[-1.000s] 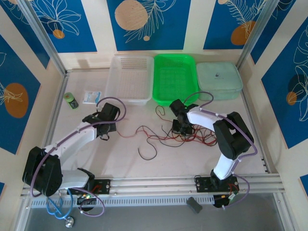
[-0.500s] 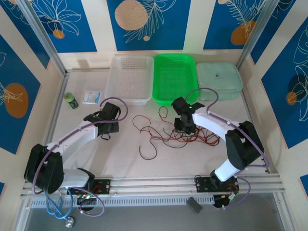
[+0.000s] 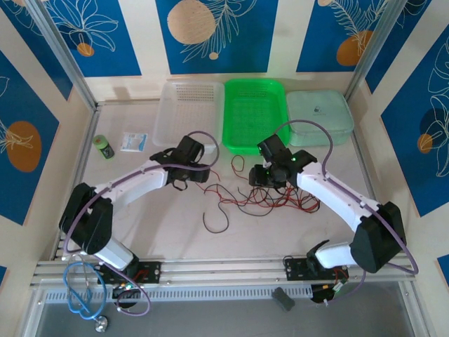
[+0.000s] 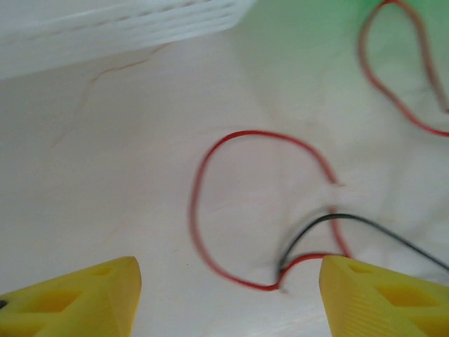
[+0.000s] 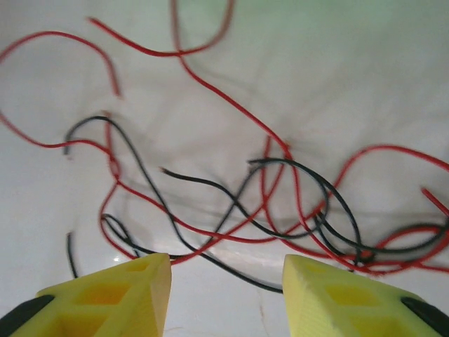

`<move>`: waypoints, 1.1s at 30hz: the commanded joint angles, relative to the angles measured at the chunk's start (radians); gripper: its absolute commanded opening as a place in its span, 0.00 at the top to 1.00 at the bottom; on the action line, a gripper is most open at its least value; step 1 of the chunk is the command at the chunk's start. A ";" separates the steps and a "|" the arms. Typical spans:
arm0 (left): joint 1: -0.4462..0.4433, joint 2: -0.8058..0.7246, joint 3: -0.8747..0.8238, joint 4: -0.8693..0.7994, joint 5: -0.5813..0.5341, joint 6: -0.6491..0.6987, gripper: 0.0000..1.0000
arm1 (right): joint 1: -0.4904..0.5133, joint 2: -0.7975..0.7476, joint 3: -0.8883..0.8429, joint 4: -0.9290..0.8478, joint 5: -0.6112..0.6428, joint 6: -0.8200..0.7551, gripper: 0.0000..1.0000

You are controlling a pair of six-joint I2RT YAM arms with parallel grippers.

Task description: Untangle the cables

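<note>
In the top view we saw the cables (image 3: 261, 199), thin red and black wires, spread loosely over the middle of the white surface (image 3: 140, 225). One black loop (image 3: 216, 223) lay toward the lower left of the mass, and a red loop (image 3: 237, 163) reached up toward the green basket (image 3: 254, 112). The left gripper (image 3: 199, 173) sat at the left end of the wires, below the clear tray (image 3: 188, 116). The right gripper (image 3: 262, 178) hung above their upper middle.

From the left wrist we found the left gripper (image 4: 228, 302) released, its yellow fingers (image 4: 70, 298) far apart at the bottom corners of the frame. Between them lay a red loop (image 4: 210, 210) joined by a black strand (image 4: 365, 226), nothing grasped.

The right wrist view showed the right gripper (image 5: 226, 295) likewise released. Its fingers (image 5: 105, 298) sat at the bottom of the frame, and the crossing cables (image 5: 266, 203) lay on the surface above them in the frame.

A pale lidded container (image 3: 319, 116) stood at the upper right, beside the green basket. A small green bottle (image 3: 104, 146) and a packet (image 3: 133, 141) lay at the left.
</note>
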 commanded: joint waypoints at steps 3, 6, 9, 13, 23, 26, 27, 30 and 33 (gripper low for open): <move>-0.022 0.013 0.015 0.058 0.044 -0.028 0.33 | 0.038 -0.025 -0.056 0.221 0.021 -0.198 0.48; -0.021 -0.028 -0.009 0.052 -0.006 -0.049 0.33 | 0.048 0.023 -0.053 0.313 0.071 -0.267 0.41; -0.022 -0.086 -0.031 0.022 -0.053 -0.061 0.31 | 0.049 0.099 -0.024 0.370 0.093 -0.309 0.38; -0.020 -0.166 -0.055 -0.023 -0.104 -0.065 0.28 | 0.049 0.208 0.014 0.426 0.094 -0.327 0.36; -0.018 -0.297 -0.097 -0.084 -0.169 -0.082 0.25 | 0.052 0.391 0.084 0.524 0.110 -0.323 0.36; -0.018 -0.307 -0.104 -0.089 -0.173 -0.087 0.25 | 0.052 0.435 0.107 0.527 0.116 -0.322 0.38; -0.018 -0.308 -0.105 -0.089 -0.175 -0.088 0.25 | 0.052 0.447 0.113 0.527 0.118 -0.322 0.39; -0.018 -0.312 -0.111 -0.092 -0.175 -0.089 0.25 | 0.052 0.478 0.133 0.518 0.122 -0.317 0.43; -0.018 -0.319 -0.118 -0.092 -0.180 -0.091 0.25 | 0.052 0.490 0.137 0.517 0.123 -0.305 0.50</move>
